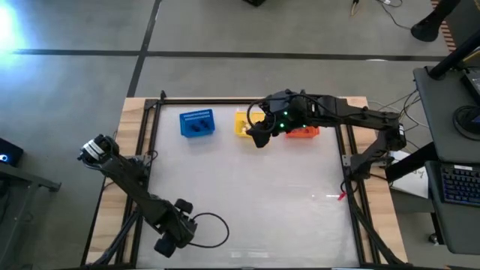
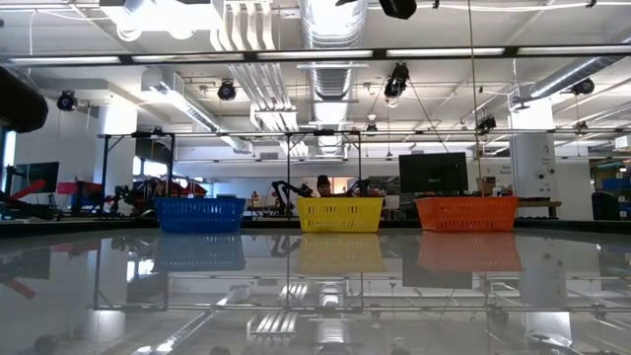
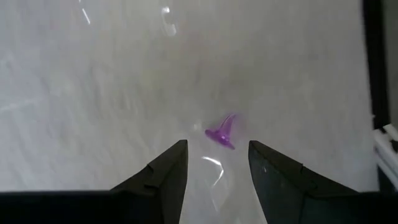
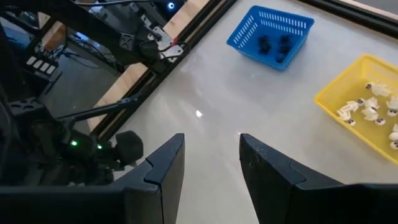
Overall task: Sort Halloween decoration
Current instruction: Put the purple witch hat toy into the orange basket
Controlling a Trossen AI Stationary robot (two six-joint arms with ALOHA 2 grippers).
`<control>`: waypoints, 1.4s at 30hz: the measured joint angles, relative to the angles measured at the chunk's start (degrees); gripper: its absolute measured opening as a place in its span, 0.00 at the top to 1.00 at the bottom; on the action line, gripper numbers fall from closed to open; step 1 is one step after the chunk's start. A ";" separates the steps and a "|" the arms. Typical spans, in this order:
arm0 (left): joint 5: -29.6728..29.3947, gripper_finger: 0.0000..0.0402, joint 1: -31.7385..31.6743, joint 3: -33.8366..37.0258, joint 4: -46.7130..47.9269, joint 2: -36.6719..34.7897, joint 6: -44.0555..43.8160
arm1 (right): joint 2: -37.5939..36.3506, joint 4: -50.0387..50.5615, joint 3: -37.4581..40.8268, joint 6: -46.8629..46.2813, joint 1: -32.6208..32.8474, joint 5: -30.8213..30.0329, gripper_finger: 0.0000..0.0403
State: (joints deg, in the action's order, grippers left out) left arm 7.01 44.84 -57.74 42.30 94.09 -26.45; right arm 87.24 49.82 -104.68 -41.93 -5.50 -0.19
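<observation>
The left gripper (image 1: 166, 241) sits at the near left corner of the table (image 1: 247, 195), low over the surface. In the left wrist view its two fingers (image 3: 163, 177) are spread apart w/ nothing between them. One purple trinket (image 3: 222, 134), shaped like a small cone w/ a brim, lies on the table just ahead of the fingertips, approx. on the line of the gap but a bit nearer to one finger; it touches neither. In the high view this piece is too small to see.

Going right along the far edge: the blue basket (image 1: 197, 124) stands first. The right wrist view shows some black pieces (image 4: 273, 46) inside it, resting on the basket floor. Next is the yellow basket (image 1: 244, 124), partly covered by the right arm in the high view; it holds several whitish pieces (image 4: 367, 109), in a loose group.

The right gripper (image 1: 260, 136) hangs over the table just beside the yellow basket, on its near side. Its fingers (image 4: 163, 171) stand apart and hold nothing; only bare table shows in the gap, and the baskets w/ their pieces lie well ahead of the tips.

The orange basket (image 1: 302, 133) is last on the right, mostly under the right arm; its content cannot be told. In the low view the three baskets stand in a row, blue, yellow, orange, well apart.
</observation>
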 joint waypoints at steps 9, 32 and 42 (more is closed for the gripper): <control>1.99 0.62 0.02 0.88 -1.29 1.54 -3.94 | 0.00 -0.81 0.00 -0.06 0.39 0.00 0.64; 3.02 0.62 0.15 2.48 -4.31 1.54 -19.12 | 0.02 -0.79 0.00 0.11 1.03 0.09 0.65; 2.99 0.68 0.13 6.03 -6.79 1.46 -25.30 | 0.02 -0.76 0.00 0.07 1.51 0.09 0.66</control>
State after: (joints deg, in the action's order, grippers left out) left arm 10.00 44.97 -51.71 35.51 95.55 -51.75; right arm 87.26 49.06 -104.68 -41.87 -3.99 -0.10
